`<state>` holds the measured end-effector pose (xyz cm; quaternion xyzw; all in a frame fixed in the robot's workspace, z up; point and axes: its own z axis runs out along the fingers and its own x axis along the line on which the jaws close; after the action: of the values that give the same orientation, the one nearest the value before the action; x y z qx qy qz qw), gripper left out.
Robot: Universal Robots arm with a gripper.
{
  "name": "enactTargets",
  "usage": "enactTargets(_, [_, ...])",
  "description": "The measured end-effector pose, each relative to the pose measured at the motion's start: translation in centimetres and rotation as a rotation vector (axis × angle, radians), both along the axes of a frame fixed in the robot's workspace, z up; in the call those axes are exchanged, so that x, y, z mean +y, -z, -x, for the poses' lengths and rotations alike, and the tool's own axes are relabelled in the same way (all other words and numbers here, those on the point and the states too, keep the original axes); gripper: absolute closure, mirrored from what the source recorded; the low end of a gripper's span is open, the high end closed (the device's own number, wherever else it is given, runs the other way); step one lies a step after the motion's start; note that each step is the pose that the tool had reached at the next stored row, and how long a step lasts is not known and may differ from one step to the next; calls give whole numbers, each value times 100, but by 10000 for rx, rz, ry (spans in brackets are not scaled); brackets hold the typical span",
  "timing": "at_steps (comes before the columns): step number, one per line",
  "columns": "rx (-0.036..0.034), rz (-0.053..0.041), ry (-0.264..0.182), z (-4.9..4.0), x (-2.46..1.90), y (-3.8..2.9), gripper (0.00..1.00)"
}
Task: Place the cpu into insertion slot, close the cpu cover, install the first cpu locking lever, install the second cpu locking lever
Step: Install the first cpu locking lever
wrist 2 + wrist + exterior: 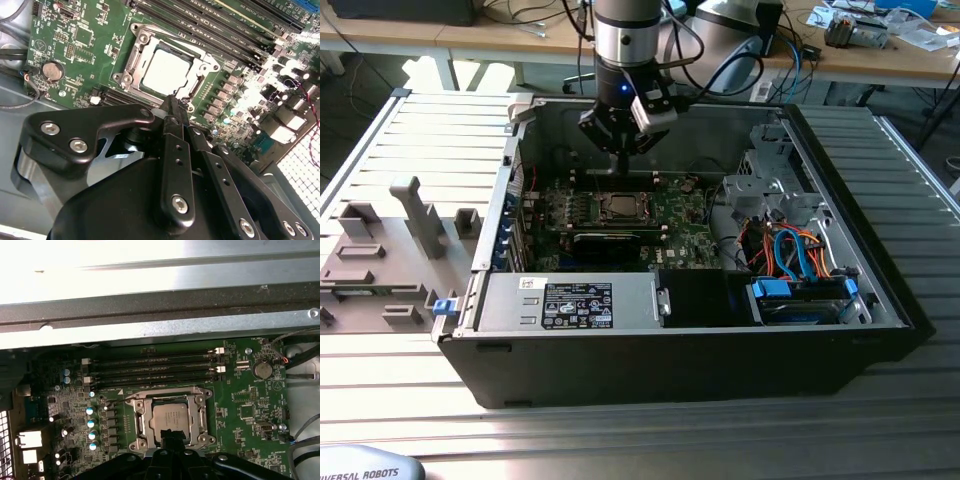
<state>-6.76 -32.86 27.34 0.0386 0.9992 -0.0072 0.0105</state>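
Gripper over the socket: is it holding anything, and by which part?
Nothing is held. The black gripper has its fingers shut together, empty, tips just at the edge of the silvery metal cpu cover.

Cpu under cover in socket

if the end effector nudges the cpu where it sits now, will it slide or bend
Probably neither. The cpu lies flat in the insertion slot, framed by the cpu cover, so a sideways push likely won't shift it. Its metal top looks stiff and smooth, so the end effector could skid across.

Green circuit board, silver-grey cpu, black gripper, seemingly silvery cpu cover
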Motion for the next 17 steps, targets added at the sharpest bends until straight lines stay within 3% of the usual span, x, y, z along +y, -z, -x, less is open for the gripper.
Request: enactTargets(17, [0, 0, 0, 59, 0, 3, 89])
